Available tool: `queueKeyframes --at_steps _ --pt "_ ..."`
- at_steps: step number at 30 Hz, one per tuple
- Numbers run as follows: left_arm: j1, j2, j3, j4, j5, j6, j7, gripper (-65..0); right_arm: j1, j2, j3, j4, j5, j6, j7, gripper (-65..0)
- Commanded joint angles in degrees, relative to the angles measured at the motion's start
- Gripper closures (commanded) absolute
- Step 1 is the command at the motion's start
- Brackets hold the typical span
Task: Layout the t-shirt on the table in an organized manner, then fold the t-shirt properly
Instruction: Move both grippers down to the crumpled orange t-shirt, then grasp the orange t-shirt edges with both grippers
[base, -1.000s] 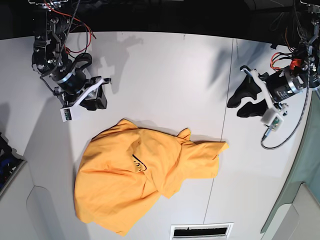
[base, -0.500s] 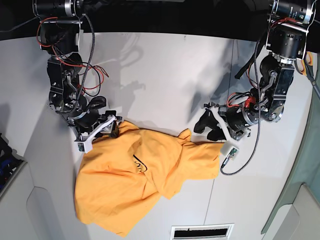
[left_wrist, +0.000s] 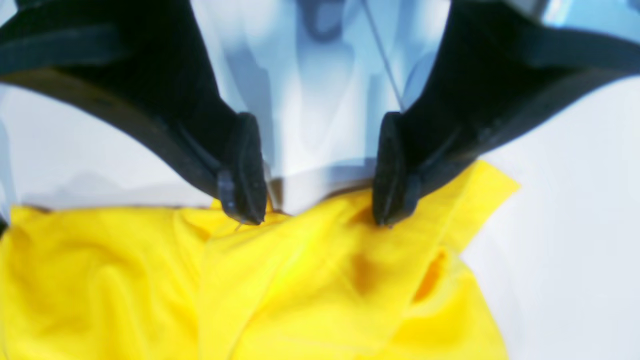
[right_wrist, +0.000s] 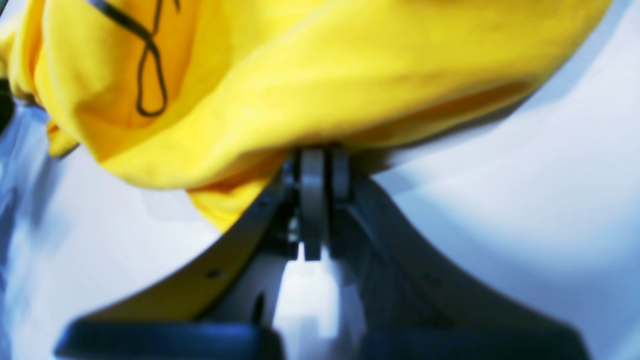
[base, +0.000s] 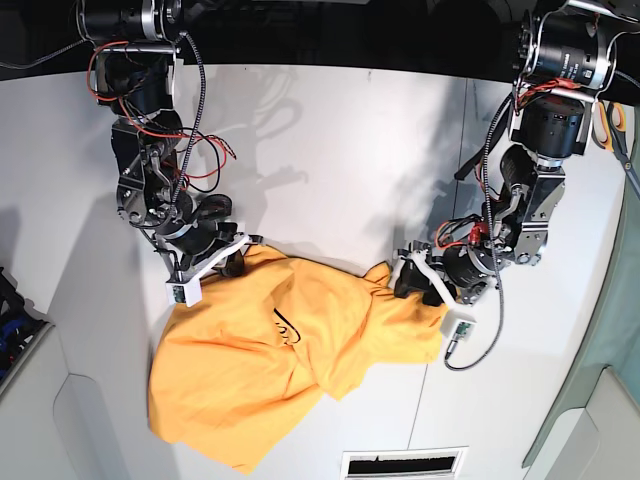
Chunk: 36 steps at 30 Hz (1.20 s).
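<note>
Base view – both arms lowered, end effectors (base: 235, 262) (base: 412, 283) at t-shirt (base: 255, 375) edges

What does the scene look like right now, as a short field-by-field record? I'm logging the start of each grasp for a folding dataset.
garment: t-shirt, orange-yellow, crumpled in a heap, not laid flat
surface: white table
right gripper: shut on the t-shirt's upper edge
left gripper: open, fingertips straddling a fold at the shirt's opposite edge, not yet closed
shirt marking: thin dark loop near the neck
fold progress: none; shirt not spread out yet
</note>
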Motion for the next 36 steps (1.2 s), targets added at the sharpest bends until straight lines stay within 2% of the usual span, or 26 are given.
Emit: queueKeyframes --at_steps 1,2,3,4,6,9,12,17,21,26,31,36 --pt "-1.51 0.44 -0.17 0.81 -0.72 -0.22 -1.44 -37.6 1.09 -0.17 -0.07 0.46 -0.13 1.88 0.28 0.0" --pt "-1.53 1.18 -0.17 0.81 -0.61 -0.22 -1.44 -37.2 1.09 -0.15 -0.07 0.46 -0.13 3.45 0.26 0.0" --pt "-1.53 1.88 -0.17 0.81 -0.09 -0.22 -1.49 -33.4 1.07 -0.15 -0.07 0.59 -0.09 5.31 0.28 0.0" --pt "-1.53 2.51 -0.17 0.81 0.61 -0.22 -1.57 -24.4 1.07 -0.17 -0.07 0.87 -0.04 6.84 0.26 0.0" --pt "-1.53 3.23 -0.17 0.81 1.95 -0.24 -1.62 0.0 0.98 -0.15 -0.07 1.97 0.09 8.44 0.22 0.0" --pt "-1.62 2.78 -0.24 0.85 1.77 -0.26 -1.46 0.0 0.74 0.0 -0.04 5.68 0.11 8.39 -2.43 0.0" --pt "-2.01 1.2 -0.66 1.44 -0.31 -0.44 0.13 0.0 0.59 0.02 -0.07 12.24 1.38 8.39 -8.79 0.0" --pt "-2.01 -3.74 -0.68 6.4 -6.6 -4.48 3.85 0.0 0.61 0.17 -0.07 25.86 12.22 8.35 -21.18 0.0" --pt "-1.99 -7.85 -0.68 10.91 -11.06 -8.33 8.24 0.0 0.61 0.13 -0.07 34.4 20.37 8.37 -27.21 0.0" --pt "-1.99 -12.57 -0.68 12.83 -16.28 -8.63 12.79 0.0 0.59 0.0 -0.07 42.93 24.83 9.42 -30.69 0.0" --pt "-1.64 -16.48 -0.68 12.83 -16.76 -8.63 12.85 0.0 0.59 0.0 -0.07 51.76 25.42 9.4 -31.32 0.0" --pt "-1.51 -18.49 -0.68 12.83 -16.94 -8.63 15.45 0.0 0.26 0.0 -0.07 57.46 25.59 9.42 -30.97 0.0"
